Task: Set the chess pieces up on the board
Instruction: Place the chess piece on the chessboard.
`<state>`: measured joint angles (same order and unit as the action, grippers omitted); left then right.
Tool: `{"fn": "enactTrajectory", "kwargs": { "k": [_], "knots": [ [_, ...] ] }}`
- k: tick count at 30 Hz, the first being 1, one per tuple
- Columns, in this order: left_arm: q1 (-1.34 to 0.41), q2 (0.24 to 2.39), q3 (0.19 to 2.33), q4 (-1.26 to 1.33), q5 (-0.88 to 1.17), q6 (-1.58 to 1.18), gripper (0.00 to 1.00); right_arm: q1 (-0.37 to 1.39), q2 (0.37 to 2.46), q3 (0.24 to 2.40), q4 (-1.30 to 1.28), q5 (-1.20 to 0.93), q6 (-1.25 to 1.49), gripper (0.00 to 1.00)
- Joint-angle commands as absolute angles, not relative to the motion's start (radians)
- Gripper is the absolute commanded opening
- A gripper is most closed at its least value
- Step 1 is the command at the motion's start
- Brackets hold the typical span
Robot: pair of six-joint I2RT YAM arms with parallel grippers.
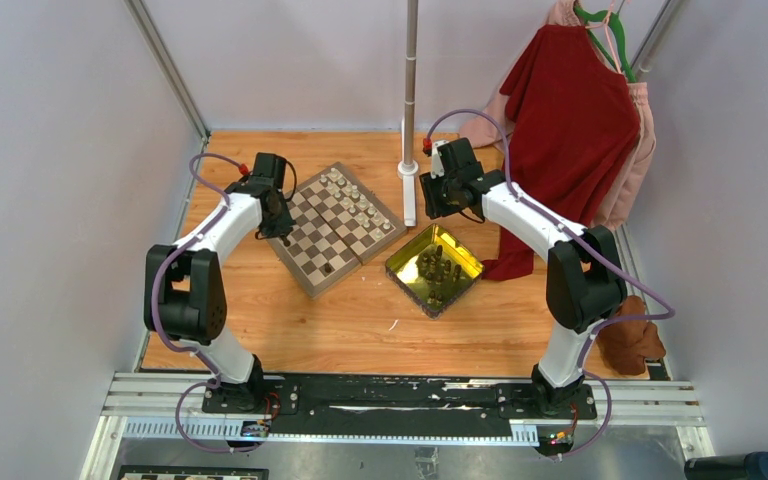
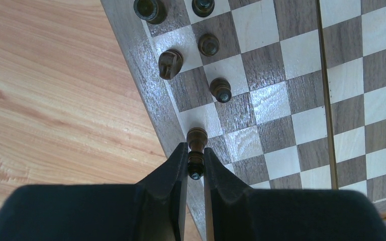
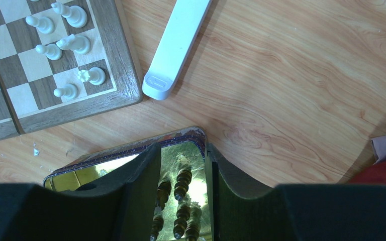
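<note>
The board [image 1: 325, 245] lies rotated at the left centre of the table. Cream-white chess pieces [image 1: 350, 195] stand along its far side and also show in the right wrist view [image 3: 70, 42]. Several dark brown pieces [image 2: 170, 64] stand by the board's rim [image 2: 146, 75]. My left gripper [image 2: 196, 150] is shut on a dark brown piece [image 2: 197, 138], held over a light square next to the rim. My right gripper [image 3: 182, 155] is open above the shiny yellow tray [image 3: 130, 148], over several dark pieces [image 3: 183, 181] lying in it.
A white bar foot [image 3: 176, 45] of the upright pole [image 1: 411, 80] lies beside the board, behind the tray [image 1: 408, 245]. A red garment [image 1: 570, 120] hangs at the back right. A brown cloth [image 1: 630, 340] lies by the right arm's base.
</note>
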<state>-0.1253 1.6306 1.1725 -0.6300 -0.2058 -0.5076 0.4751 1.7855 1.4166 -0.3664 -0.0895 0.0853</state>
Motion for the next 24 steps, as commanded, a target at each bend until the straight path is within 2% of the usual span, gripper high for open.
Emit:
{"fn": "enactTrajectory", "kwargs": {
  "k": [1, 24],
  "knots": [
    [-0.115, 1.650, 1.205, -0.635, -0.213, -0.499, 0.15, 0.457, 1.801, 1.443, -0.382, -0.101, 0.087, 0.42],
    [-0.107, 1.682, 1.223, -0.635, -0.212, -0.494, 0.16, 0.453, 1.825, 1.457, -0.384, -0.105, 0.090, 0.42]
  ]
}}
